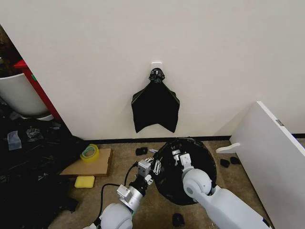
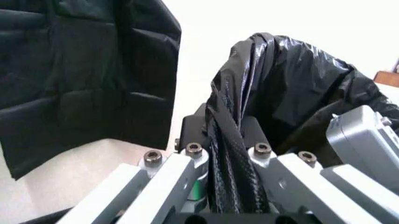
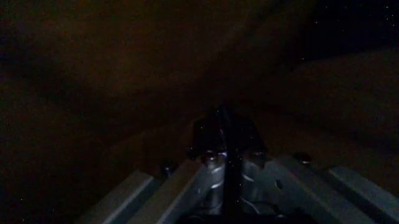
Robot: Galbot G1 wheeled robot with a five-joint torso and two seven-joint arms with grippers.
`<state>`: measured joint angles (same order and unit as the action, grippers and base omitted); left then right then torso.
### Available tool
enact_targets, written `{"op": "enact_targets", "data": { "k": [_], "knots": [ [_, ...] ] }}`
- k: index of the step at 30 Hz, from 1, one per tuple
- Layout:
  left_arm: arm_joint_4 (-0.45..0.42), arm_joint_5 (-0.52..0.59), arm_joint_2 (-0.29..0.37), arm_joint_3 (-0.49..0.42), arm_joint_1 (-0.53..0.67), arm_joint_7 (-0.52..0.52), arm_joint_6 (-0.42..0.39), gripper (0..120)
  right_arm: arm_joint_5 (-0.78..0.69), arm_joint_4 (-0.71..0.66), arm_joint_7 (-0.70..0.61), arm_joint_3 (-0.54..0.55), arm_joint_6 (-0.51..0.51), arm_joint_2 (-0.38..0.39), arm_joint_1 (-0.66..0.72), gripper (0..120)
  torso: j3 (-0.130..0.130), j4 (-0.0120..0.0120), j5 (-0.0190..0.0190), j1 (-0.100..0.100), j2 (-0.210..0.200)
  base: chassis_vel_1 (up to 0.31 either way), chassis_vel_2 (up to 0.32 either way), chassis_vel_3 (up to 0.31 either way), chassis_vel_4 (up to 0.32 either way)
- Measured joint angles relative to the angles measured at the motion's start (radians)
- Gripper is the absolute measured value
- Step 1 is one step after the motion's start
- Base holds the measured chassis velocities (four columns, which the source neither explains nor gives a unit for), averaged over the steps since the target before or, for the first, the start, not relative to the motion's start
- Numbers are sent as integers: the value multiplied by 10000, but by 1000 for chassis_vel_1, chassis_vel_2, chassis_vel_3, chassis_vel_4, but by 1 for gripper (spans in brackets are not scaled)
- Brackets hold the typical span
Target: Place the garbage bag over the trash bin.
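The garbage bag (image 1: 190, 183) is a glossy black sack spread in a round shape on the floor in front of me. The trash bin is hidden under it. My left gripper (image 1: 156, 165) is at the bag's near-left edge. In the left wrist view that gripper (image 2: 227, 135) is shut on a twisted bunch of the garbage bag's (image 2: 293, 79) film. My right gripper (image 1: 178, 156) reaches down into the bag's mouth. In the dark right wrist view this gripper (image 3: 223, 135) has its fingers pressed together on a thin fold of black film.
A flat bunch of black bags (image 1: 156, 106) hangs on the wall straight ahead. A white board (image 1: 271, 148) leans at the right. Cardboard (image 1: 88, 167) with a tape roll (image 1: 89, 153) and a yellow sponge (image 1: 85, 182) lie at the left, beside dark clutter and a large white tub (image 1: 19, 95).
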<state>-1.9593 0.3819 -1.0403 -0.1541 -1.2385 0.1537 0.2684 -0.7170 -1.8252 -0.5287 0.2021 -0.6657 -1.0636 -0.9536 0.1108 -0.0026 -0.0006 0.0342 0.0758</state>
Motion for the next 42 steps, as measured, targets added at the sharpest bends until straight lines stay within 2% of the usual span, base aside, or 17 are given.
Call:
{"op": "enact_targets", "data": {
  "k": [13, 19, 31, 36, 42],
  "knots": [
    [28, 21, 5, -231, 150, 33, -8, 4, -13, 191, 34, -90, 167, 25, 196, 0, 0, 3, 1, 0, 0, 0, 0, 0, 0],
    [22, 31, -1, -205, 158, 46, 3, 4, 51, 145, 55, 33, 46, 378, -101, 0, 0, -2, 1, 0, 0, 0, 0, 0, 0],
    [-52, -41, -24, -339, 119, 49, 19, 4, 223, 128, 17, 215, -35, -40, 45, 0, 0, 2, -2, 0, 0, 0, 0, 0, 0],
    [-134, 44, 138, -280, 113, 50, -8, 4, 209, 437, -77, -55, 167, 23, 154, 0, 0, 2, 0, 0, 0, 0, 0, 0, 0],
    [-128, 38, 54, -262, 37, 33, -18, 4, 203, 136, -58, -19, 106, 146, -106, 0, 0, 0, 0, 0, 0, 0, 0, 0, 0]
  ]
}}
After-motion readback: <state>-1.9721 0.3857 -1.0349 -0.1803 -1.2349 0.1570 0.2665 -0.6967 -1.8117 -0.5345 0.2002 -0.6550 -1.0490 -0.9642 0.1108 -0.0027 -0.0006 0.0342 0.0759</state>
